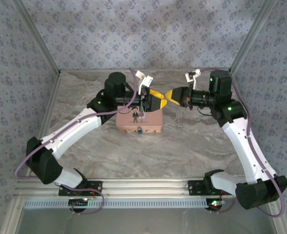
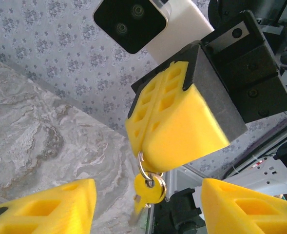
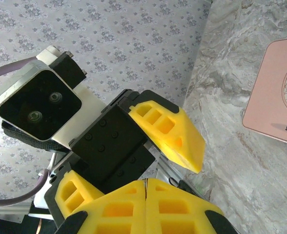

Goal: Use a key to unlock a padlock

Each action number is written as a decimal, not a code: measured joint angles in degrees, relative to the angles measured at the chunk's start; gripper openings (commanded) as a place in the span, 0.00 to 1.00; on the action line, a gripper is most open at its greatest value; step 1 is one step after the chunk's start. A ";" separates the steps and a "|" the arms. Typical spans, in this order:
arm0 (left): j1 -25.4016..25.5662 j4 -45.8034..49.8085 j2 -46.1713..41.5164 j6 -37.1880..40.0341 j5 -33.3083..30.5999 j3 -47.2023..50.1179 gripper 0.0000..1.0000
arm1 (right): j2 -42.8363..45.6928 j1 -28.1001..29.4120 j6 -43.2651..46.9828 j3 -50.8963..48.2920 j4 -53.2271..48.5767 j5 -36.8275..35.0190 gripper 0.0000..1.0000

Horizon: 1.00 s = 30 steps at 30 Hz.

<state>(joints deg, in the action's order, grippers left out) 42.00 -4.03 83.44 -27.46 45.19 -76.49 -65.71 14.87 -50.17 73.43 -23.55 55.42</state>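
The right gripper (image 2: 148,146) was clenched on the key (image 2: 150,191) by its ring (image 2: 142,168); the key hung blade-down near the left gripper's (image 1: 159,101) parted fingers. The padlock (image 1: 140,130) sat on the pink tin's (image 1: 155,119) near side, heading unclear.

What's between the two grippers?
Left wrist view: a yellow-headed key, hanging by its ring from the shut right gripper, in the gap between the left gripper's open fingers.
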 measured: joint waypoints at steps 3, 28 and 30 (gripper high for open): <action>0.00 -0.09 0.39 -0.22 0.02 -0.98 0.49 | 0.13 0.00 -0.02 -0.33 -0.04 -0.02 0.01; 0.85 0.07 2.71 -0.13 0.70 -1.81 0.36 | 0.50 -1.27 -1.99 -0.66 1.51 1.01 0.01; 0.87 0.11 2.73 -0.02 0.68 -1.86 0.31 | 0.50 -1.31 -2.14 -0.66 1.55 1.03 0.01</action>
<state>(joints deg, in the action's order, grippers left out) 42.87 -3.92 86.17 -27.49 45.87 -78.35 -65.21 13.56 -52.31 72.77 -22.00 56.45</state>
